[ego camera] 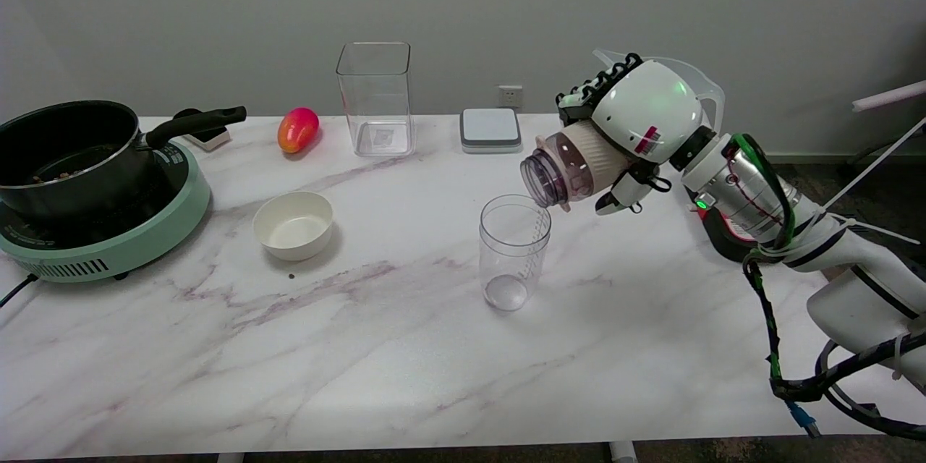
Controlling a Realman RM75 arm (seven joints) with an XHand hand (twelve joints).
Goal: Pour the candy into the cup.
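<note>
Head view: my robot hand [628, 132] is gripping the light, stiff candy jar [575, 166] round its ribbed sleeve, tipping it over the clear cup [512, 252].

White arm [832, 246], green cable [767, 318], black fingers [600, 83]

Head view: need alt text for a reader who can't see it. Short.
The robot's right hand holds a ribbed paper-sleeved jar tipped on its side, mouth over a clear, seemingly empty cup on a marble table. Further left are a white bowl, a black pot on a green cooker, and a mango.
</note>
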